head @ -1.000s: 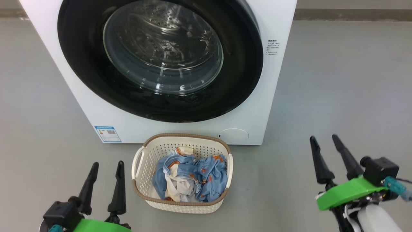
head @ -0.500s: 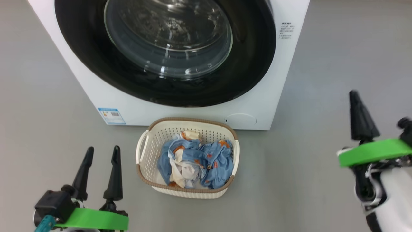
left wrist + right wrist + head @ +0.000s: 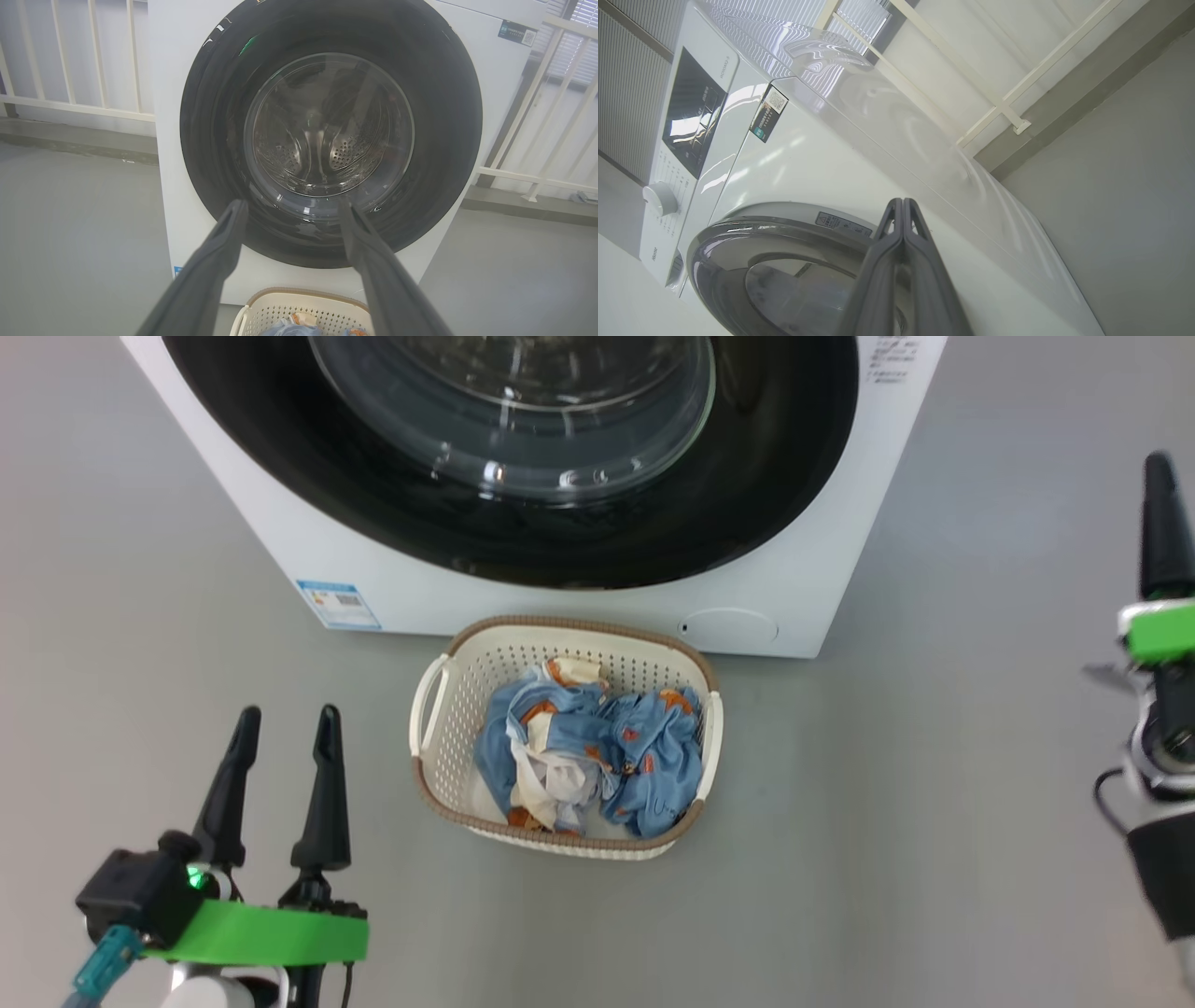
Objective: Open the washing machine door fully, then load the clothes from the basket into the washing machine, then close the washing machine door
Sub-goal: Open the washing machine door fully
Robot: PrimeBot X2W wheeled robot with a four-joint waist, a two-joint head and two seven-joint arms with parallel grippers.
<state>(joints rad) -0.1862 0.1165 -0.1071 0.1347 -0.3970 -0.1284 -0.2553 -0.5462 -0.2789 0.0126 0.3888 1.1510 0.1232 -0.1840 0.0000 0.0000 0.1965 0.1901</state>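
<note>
– Washing machine [image 3: 822, 541]: white, boxy, smooth, its top cut off in the head view. And the door [image 3: 373, 476]?
– Glossy black ring, bulging clear glass, lying flush.
– And the basket [image 3: 467, 681]?
– Perforated cream plastic with a woven-look rim, on the grey floor [image 3: 934, 803] just before the machine. Crumpled blue bear-print clothes [image 3: 597, 756] lie inside.
– Pincers?
– The left pincer [image 3: 288, 712] is wide and empty; the right pincer [image 3: 902, 201] is pressed together, empty.

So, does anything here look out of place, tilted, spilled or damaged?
Nothing stands out. The cream-white perforated plastic basket stands upright on the grey floor before the white boxy washing machine, the light blue bear-print clothes all lie inside it, and the round glossy black door looks shut and whole.
</note>
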